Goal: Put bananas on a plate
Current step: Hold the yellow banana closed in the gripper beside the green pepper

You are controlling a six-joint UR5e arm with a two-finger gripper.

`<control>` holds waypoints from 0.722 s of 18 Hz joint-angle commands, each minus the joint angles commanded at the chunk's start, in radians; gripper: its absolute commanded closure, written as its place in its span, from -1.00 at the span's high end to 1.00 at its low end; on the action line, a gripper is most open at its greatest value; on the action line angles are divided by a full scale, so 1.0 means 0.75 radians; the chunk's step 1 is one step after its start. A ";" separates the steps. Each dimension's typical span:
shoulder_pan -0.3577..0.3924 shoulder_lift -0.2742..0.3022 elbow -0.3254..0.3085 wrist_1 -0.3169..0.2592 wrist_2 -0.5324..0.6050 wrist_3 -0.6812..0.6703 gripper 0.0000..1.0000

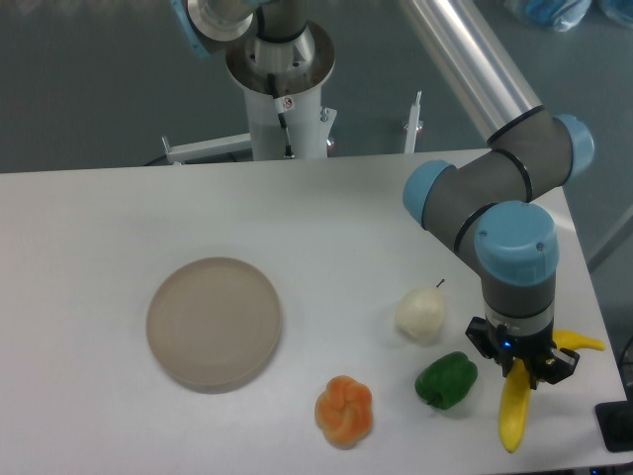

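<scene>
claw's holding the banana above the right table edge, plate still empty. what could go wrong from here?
1. The banana is held above the table's front-right corner, and the claw sits toward one end; an off-centre grip may let it swing or slip off the edge.
2. The green pepper, orange fruit and pale pear lie between it and the plate; a low carry could hit them.

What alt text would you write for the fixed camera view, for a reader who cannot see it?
A grey and blue robot arm's gripper holds a long, curved yellow plastic banana above the white table's right edge. A round, empty beige plate lies far left; between them sit an orange lumpy fruit, a green pepper and a pale pear.
</scene>
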 joint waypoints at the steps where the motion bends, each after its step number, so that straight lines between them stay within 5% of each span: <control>1: -0.002 0.000 -0.002 0.002 0.000 -0.002 -0.56; 13: -0.002 0.006 -0.016 0.006 -0.002 0.004 -0.56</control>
